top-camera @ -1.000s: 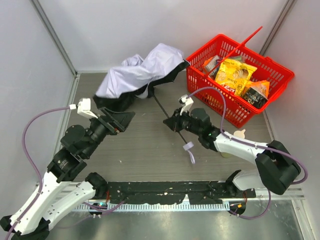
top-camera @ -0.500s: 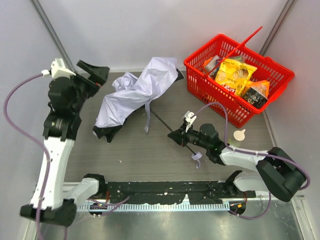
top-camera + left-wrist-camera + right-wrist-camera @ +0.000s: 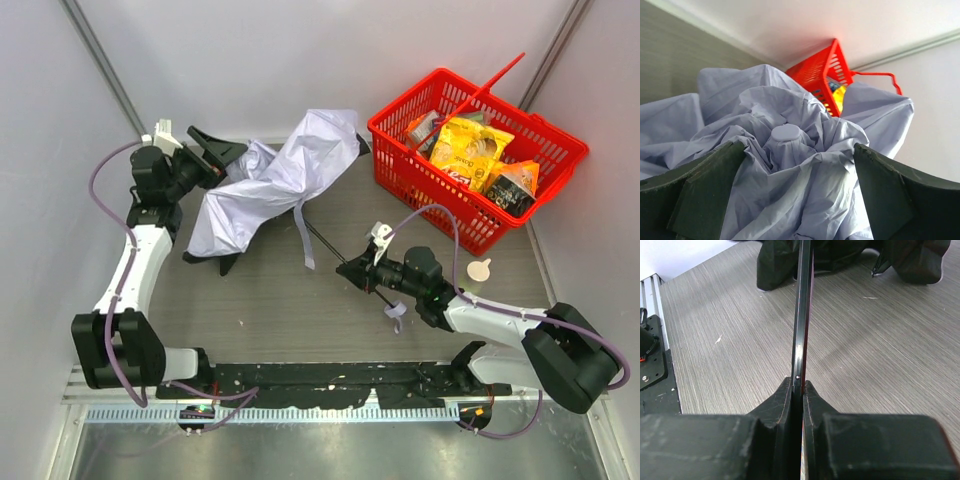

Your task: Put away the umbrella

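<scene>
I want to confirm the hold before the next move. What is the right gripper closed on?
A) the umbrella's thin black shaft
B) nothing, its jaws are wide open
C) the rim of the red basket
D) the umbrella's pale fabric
A: in the right wrist view, the right gripper has its jaws pinched tight on the thin black shaft of the umbrella.

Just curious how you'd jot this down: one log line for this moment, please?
left hand: open, facing umbrella canopy tip | right hand: shut on its shaft | umbrella: canopy loose, outside red basket
</scene>
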`<action>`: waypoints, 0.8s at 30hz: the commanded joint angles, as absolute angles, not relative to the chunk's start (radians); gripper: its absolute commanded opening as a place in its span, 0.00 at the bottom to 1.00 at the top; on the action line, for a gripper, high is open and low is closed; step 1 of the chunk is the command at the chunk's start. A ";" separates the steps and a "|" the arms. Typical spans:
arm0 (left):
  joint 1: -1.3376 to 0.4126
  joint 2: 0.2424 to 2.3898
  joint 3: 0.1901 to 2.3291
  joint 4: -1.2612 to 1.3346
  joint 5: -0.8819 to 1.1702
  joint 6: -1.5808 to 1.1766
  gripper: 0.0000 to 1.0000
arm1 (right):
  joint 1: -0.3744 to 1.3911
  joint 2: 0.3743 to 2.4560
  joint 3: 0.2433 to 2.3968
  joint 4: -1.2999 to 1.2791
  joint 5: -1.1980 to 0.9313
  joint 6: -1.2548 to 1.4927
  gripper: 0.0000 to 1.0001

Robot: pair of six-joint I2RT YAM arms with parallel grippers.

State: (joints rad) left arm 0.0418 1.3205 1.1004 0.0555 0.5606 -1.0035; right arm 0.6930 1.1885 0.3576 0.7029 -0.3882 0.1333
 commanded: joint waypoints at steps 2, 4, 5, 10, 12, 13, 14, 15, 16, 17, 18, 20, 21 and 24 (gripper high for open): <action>-0.029 1.362 1.081 0.371 0.759 -1.129 1.00 | 0.698 1.149 0.426 0.824 -0.463 0.092 0.01; -0.051 1.393 1.068 0.447 0.779 -1.175 1.00 | 0.698 1.146 0.428 0.824 -0.477 0.094 0.01; -0.054 1.405 1.060 0.489 0.785 -1.198 1.00 | 0.698 1.146 0.428 0.822 -0.480 0.092 0.01; -0.087 1.446 1.071 0.612 0.819 -1.238 0.70 | 0.698 1.144 0.436 0.802 -0.508 0.090 0.01; -0.089 1.444 1.068 0.633 0.804 -1.238 0.60 | 0.698 1.140 0.439 0.792 -0.517 0.084 0.01; -0.089 1.440 1.066 0.649 0.793 -1.235 0.53 | 0.698 1.140 0.440 0.782 -0.526 0.083 0.01; -0.090 1.434 1.069 0.660 0.792 -1.226 0.46 | 0.698 1.141 0.442 0.779 -0.532 0.081 0.00; -0.091 1.431 1.081 0.660 0.788 -1.220 0.37 | 0.696 1.140 0.443 0.769 -0.532 0.080 0.01; -0.089 1.425 1.091 0.661 0.785 -1.210 0.32 | 0.696 1.138 0.440 0.767 -0.523 0.080 0.01; -0.089 1.417 1.097 0.669 0.782 -1.200 0.28 | 0.698 1.138 0.437 0.764 -0.509 0.077 0.01; -0.090 1.404 1.103 0.678 0.776 -1.178 0.21 | 0.696 1.141 0.434 0.762 -0.467 0.075 0.01; -0.103 1.375 1.129 0.666 0.778 -1.114 0.06 | 0.698 1.170 0.449 0.749 -0.421 0.071 0.01; -0.109 1.358 1.156 0.616 0.772 -1.068 0.00 | 0.701 1.189 0.484 0.735 -0.408 0.068 0.01; -0.158 1.293 1.254 0.432 0.730 -0.872 0.00 | 0.715 1.300 0.560 0.762 -0.267 0.069 0.01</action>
State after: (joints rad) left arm -0.0731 1.4216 1.1137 0.5453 0.6506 -1.1023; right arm 0.6846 1.2133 0.4065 0.6117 -0.3462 0.1253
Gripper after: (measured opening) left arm 0.018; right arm 0.149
